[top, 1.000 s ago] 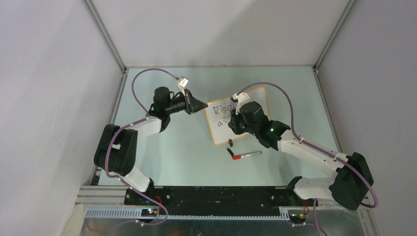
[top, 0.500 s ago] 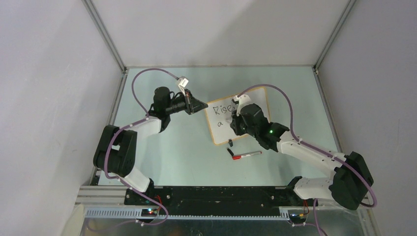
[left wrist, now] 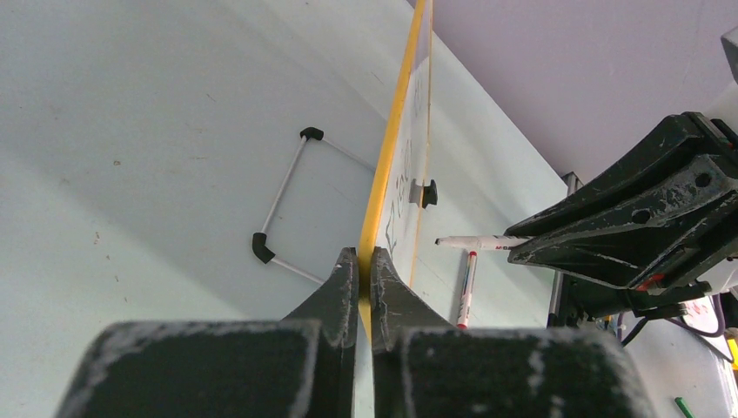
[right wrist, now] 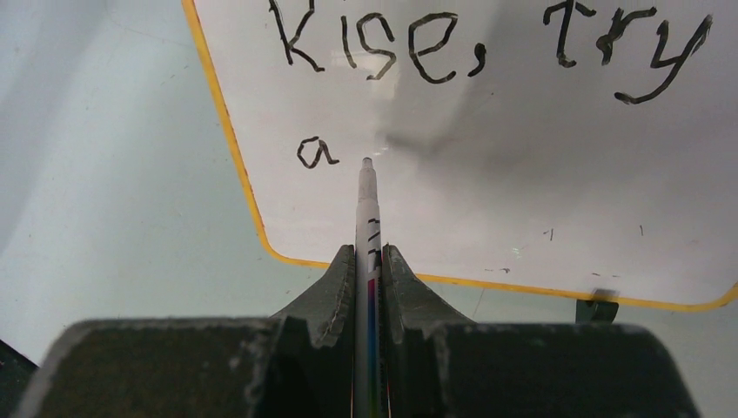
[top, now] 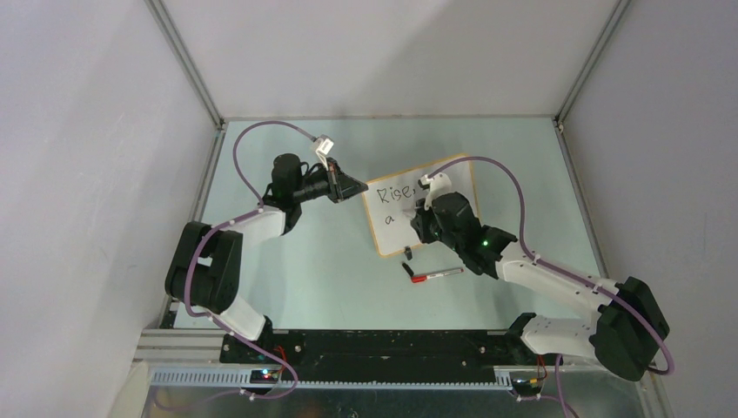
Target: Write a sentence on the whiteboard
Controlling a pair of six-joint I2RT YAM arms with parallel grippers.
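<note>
The whiteboard point(top: 392, 237) with its orange frame stands tilted on the table. My left gripper point(top: 362, 189) is shut on its left frame edge point(left wrist: 393, 148), which runs between the jaws of this gripper point(left wrist: 365, 254). On the whiteboard point(right wrist: 522, 192) the sentence point(right wrist: 487, 39) reads "Rise, try" in black, with a lone "a" point(right wrist: 318, 152) below. My right gripper point(right wrist: 369, 252) is shut on a white marker point(right wrist: 368, 196). The marker's tip sits at the board just right of the "a". From above, the right gripper point(top: 421, 218) covers the board's middle.
A second marker with a red cap point(top: 435, 275) lies on the table in front of the board. A small black clip foot point(top: 407, 255) sits at the board's lower edge. A thin wire stand with black ends point(left wrist: 287, 200) lies behind the board.
The right gripper with the marker has shifted to the right along the board, uncovering more of "Rise,". The left gripper and the board have not moved.
</note>
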